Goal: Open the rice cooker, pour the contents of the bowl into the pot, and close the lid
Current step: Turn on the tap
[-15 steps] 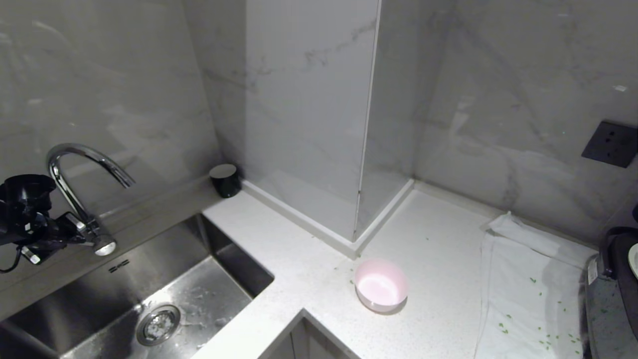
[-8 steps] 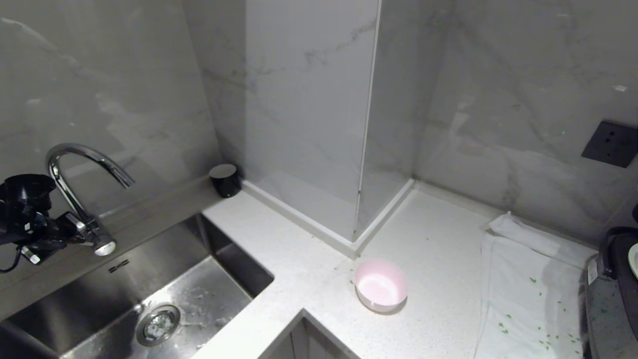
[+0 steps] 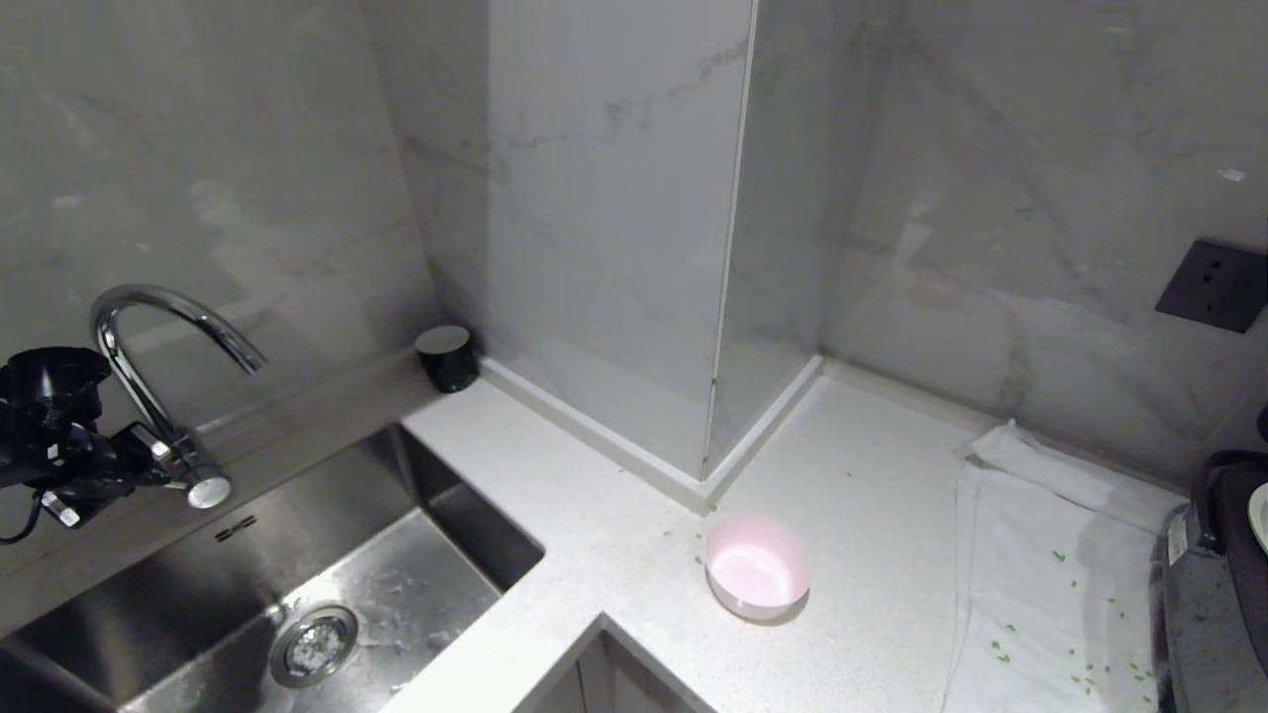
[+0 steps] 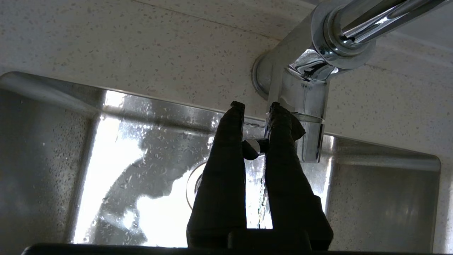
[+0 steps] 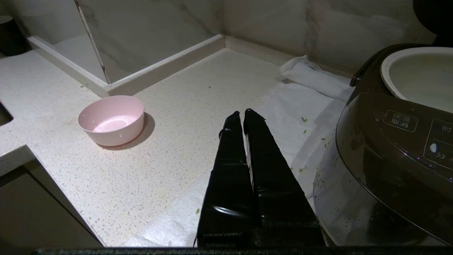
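The pale pink bowl (image 3: 758, 566) (image 5: 111, 119) stands upright on the white counter, and no green bits show inside it. At the right edge is the dark rice cooker (image 3: 1214, 584) (image 5: 389, 159), its pale pot (image 5: 421, 76) uncovered. Only a dark edge of the raised lid (image 5: 431, 14) shows. A few green bits (image 3: 1075, 634) lie scattered on the white cloth. My left gripper (image 3: 139, 458) (image 4: 257, 106) is far left at the tap, shut on the tap's lever (image 4: 251, 148). My right gripper (image 5: 240, 112) hangs shut and empty between bowl and cooker.
A steel sink (image 3: 248, 555) with a curved chrome tap (image 3: 149, 317) fills the left. A black cup (image 3: 446, 356) stands by the wall. A white cloth (image 3: 1050, 555) lies beside the cooker. A marble pillar juts out behind the bowl, and a dark socket (image 3: 1214, 285) is on the right wall.
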Robot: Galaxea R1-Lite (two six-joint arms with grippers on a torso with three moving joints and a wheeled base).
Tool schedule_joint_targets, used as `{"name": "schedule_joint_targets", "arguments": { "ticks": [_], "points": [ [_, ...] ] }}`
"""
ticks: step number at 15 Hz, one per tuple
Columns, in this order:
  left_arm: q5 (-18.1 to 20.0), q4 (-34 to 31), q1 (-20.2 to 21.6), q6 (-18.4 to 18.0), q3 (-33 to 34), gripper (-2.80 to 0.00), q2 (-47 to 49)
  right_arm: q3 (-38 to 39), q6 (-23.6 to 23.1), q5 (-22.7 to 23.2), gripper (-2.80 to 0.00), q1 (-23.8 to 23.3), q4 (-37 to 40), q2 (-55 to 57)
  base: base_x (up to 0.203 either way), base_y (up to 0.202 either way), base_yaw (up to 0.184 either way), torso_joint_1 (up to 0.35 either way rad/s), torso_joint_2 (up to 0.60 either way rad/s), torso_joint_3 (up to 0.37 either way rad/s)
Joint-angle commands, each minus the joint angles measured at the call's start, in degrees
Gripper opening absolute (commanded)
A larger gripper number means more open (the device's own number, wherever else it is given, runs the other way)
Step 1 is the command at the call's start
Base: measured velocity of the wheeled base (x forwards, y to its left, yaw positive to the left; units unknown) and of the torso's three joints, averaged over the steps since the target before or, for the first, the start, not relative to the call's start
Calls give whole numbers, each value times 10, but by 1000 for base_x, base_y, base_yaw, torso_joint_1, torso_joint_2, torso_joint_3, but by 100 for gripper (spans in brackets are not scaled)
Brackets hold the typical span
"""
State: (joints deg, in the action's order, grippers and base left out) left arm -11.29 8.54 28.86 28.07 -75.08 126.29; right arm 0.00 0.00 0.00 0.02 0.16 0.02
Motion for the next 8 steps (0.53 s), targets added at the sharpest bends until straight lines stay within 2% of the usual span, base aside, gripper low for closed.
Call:
{"name": "schedule_joint_targets", "arguments": {
  "ticks": [1, 8],
  "points": [
    [-1, 1, 0, 1, 0, -280, -3, 1, 0, 0, -280, 1, 0, 0, 0, 0, 0, 0, 0, 0],
    [-1, 1, 0, 2, 8, -280, -5, 1, 0, 0, -280, 0, -1, 0, 0, 0, 0, 0, 0, 0]
  ]
}}
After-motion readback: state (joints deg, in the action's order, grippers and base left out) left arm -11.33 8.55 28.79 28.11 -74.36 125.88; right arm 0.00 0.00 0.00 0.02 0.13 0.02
